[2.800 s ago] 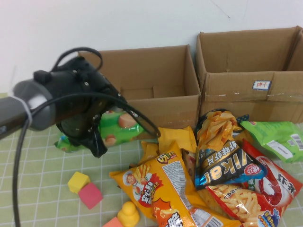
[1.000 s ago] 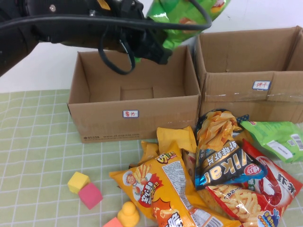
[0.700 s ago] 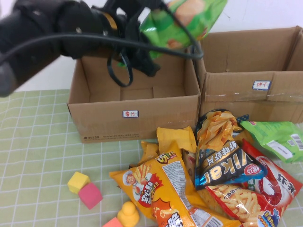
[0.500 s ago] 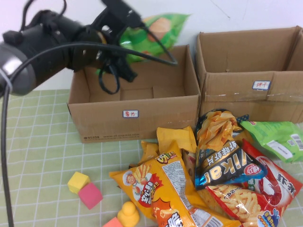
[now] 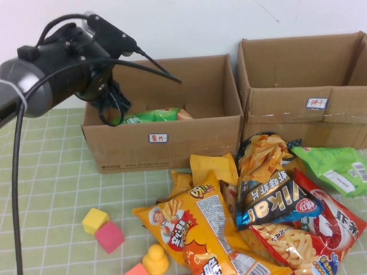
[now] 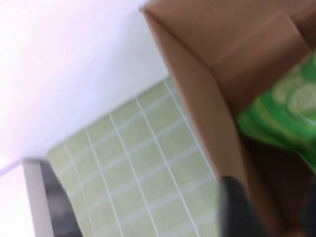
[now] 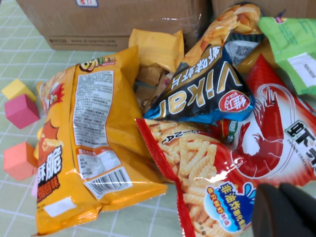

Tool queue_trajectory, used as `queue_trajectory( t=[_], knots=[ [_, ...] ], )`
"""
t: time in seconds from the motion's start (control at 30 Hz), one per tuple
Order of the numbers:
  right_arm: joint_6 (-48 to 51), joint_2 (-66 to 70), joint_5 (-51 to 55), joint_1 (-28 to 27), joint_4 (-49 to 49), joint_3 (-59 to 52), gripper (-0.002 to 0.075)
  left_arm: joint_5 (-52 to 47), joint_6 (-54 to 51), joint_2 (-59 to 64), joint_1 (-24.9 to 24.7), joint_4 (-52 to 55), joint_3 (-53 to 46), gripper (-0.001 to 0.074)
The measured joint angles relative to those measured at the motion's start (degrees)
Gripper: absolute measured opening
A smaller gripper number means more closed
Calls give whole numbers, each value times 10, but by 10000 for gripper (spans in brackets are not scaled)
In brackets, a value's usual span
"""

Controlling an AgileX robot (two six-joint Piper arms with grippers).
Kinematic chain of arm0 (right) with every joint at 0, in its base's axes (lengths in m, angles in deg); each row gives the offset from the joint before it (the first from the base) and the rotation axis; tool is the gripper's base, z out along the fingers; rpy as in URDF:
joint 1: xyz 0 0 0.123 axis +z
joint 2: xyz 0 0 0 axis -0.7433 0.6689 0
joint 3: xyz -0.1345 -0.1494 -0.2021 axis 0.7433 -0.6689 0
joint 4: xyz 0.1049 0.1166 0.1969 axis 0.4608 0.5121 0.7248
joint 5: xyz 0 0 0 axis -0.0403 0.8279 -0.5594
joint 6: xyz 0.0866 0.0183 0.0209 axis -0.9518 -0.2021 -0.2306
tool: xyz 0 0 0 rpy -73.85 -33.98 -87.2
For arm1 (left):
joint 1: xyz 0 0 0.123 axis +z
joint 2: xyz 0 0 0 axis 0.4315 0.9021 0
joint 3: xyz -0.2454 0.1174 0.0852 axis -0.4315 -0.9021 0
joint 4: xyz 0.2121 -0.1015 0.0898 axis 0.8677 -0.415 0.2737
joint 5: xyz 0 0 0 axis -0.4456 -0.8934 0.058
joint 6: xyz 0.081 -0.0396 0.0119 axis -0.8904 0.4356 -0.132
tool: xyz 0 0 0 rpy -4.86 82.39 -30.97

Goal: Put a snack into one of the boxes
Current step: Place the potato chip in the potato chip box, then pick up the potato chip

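A green snack bag lies inside the left cardboard box; it also shows in the left wrist view. My left gripper hangs at the box's left wall, open and empty, with its fingers apart, beside the bag. The right cardboard box stands next to the left one. My right gripper is shut and empty, well above the table in front of the snack pile; it is out of the high view.
A pile of snack bags lies in front of the boxes: a big orange bag, a dark Vikan bag, a red shrimp bag, a green bag. Toy blocks and a yellow duck sit at front left.
My left gripper lifted the green bag from the table, carried it over the left box and let it go; the bag now lies inside the box and the gripper has swung left.
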Motion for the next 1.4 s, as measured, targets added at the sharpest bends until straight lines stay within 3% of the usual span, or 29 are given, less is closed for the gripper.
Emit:
queue_trajectory(
  t=[0.1, 0.2, 0.5, 0.77, 1.2, 1.4],
  knots=[
    [0, 0, 0, 0, 0, 0, -2, -53, -4, -19, -13, -38, 6, 94],
    [0, 0, -1, 0, 0, 0, -2, -89, -41, -42, -24, -106, 8, 25],
    [0, 0, 4, 0, -4, 0, -2, -123, -240, -133, -27, -364, 9, 0],
    [0, 0, 6, 0, -8, 0, -2, -67, -276, -286, -27, -370, -29, 0],
    [0, 0, 7, 1, -9, 0, -2, 123, -252, -597, -27, -337, -462, -1],
    [2, 39, 23, 54, -22, 0, -2, 125, -248, -705, -27, -321, -611, -1]
  ],
)
